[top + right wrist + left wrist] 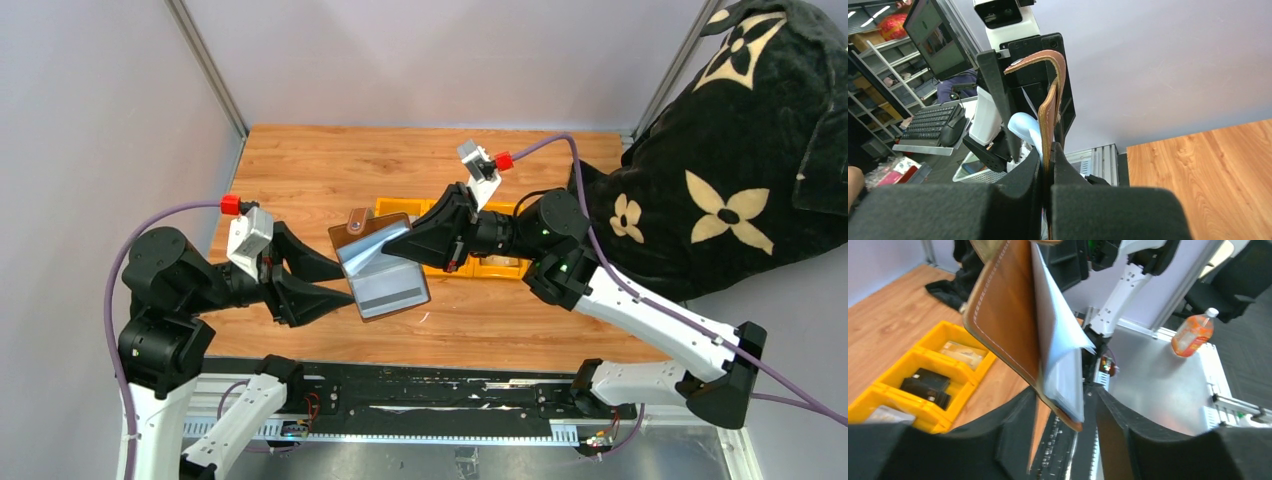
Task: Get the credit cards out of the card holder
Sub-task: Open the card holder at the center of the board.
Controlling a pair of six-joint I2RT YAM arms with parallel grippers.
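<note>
right pincer point(387, 244) clamps the raised card holder point(395, 287); left pincer point(346, 282) gapes around its edge.

A yellow bin point(948, 330) sits on the wooden table point(300, 170), with black flower-patterned fabric point(740, 150) at its right edge.

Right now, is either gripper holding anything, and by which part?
The right gripper is shut on the thin brown leather bifold card holder, pinching one edge of its cover. The left gripper stands open around another edge, holding nothing.
</note>
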